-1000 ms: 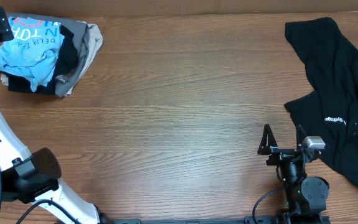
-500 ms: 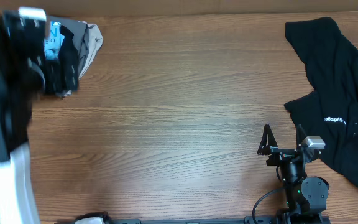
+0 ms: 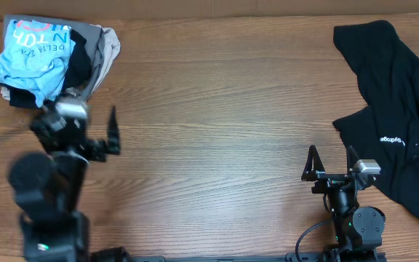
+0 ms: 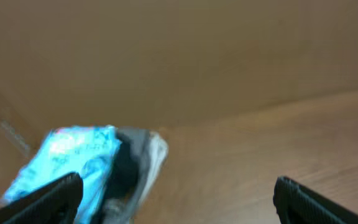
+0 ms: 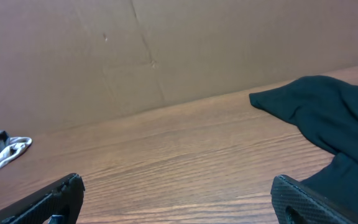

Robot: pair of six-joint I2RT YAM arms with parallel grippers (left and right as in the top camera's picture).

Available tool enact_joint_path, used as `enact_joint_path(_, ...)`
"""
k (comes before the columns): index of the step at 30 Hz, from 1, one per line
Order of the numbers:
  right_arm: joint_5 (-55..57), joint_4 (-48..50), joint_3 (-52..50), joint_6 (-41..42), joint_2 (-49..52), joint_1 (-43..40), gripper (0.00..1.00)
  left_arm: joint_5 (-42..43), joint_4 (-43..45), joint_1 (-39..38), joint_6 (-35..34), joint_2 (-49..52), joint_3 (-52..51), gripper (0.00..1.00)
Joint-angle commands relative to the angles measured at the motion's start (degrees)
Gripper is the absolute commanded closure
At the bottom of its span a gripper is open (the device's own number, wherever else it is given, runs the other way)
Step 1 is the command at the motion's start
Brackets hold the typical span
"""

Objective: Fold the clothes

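Observation:
The light sky-blue T-shirt point(image 3: 31, 52) with white lettering lies crumpled on top of a pile of folded garments at the far left of the table. In the left wrist view it shows blurred, ahead and to the left point(image 4: 73, 163). My left gripper point(image 3: 78, 125) is open and empty, just in front of the pile and not touching it; its fingers frame the left wrist view point(image 4: 179, 202). My right gripper point(image 3: 332, 156) is open and empty near the front right edge, and its fingers show in the right wrist view point(image 5: 179, 202).
A large black T-shirt point(image 3: 391, 109) with small white text lies spread at the right, close to my right gripper, and shows in the right wrist view point(image 5: 328, 124). Folded black, grey and beige garments point(image 3: 93, 62) lie under the blue shirt. A brown wall point(image 5: 166, 50) backs the table.
My left arm has swung from the far left by the pile back toward the front of the table, still blurred. The blue shirt stays on the pile. The right arm has not moved.

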Motion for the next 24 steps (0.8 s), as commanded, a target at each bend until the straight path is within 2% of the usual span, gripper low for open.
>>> enact_joint_path(1, 0.42, 0.44, -0.61, -0.22, -0.68, -0.15, 0.0, 5.25, 9.84, -1.97, -0.61, -8.61, -15.26, 0.0)
enact_joint_path(5, 0.42, 0.44, -0.61, -0.22, -0.68, -0.15, 0.0, 3.98, 18.29, -3.56, -0.61, -17.11, -28.33, 0.0)
enact_joint_path(9, 0.42, 0.44, -0.61, -0.22, -0.68, -0.15, 0.0, 2.36, 21.22, -5.14, -0.63, -24.52, -36.54, 0.0)
enact_joint_path(19, 0.42, 0.44, -0.61, -0.22, -0.68, -0.15, 0.0, 0.13, 21.03, -5.86, -2.03, -31.76, -44.61, 0.0)
enact_joint_path(24, 0.39, 0.44, -0.61, -0.22, -0.68, -0.15, 0.0, -1.14, 13.44, -7.02, -2.05, -36.0, -44.59, 0.0)
